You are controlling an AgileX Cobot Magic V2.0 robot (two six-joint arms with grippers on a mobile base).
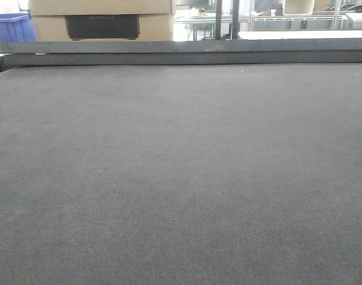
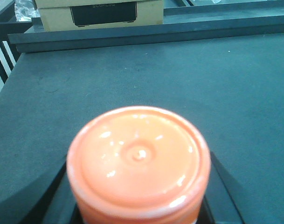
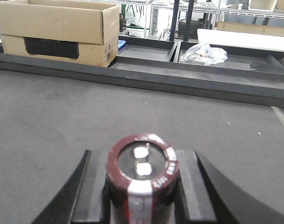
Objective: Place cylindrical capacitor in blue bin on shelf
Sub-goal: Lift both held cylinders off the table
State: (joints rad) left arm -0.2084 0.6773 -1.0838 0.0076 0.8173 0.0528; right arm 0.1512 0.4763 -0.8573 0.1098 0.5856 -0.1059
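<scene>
In the right wrist view my right gripper (image 3: 142,186) is shut on the cylindrical capacitor (image 3: 142,170), a short dark cylinder with a light grey stripe and two silver terminals on its end, held between the black fingers (image 3: 93,186) above the dark table (image 3: 62,121). In the left wrist view my left gripper (image 2: 138,196) is shut on a larger orange cylinder (image 2: 138,161) whose glossy end faces the camera and hides most of the fingers. The steel shelf and the blue bin are in the background. No gripper shows in the front view.
The dark felt table (image 1: 181,178) has a raised dark rail (image 1: 181,52) along its far edge. A cardboard box (image 3: 58,28) stands behind the rail at the left, also seen in the front view (image 1: 100,18). A blue crate (image 1: 11,28) sits far left. A crumpled plastic bag (image 3: 204,52) lies beyond the rail.
</scene>
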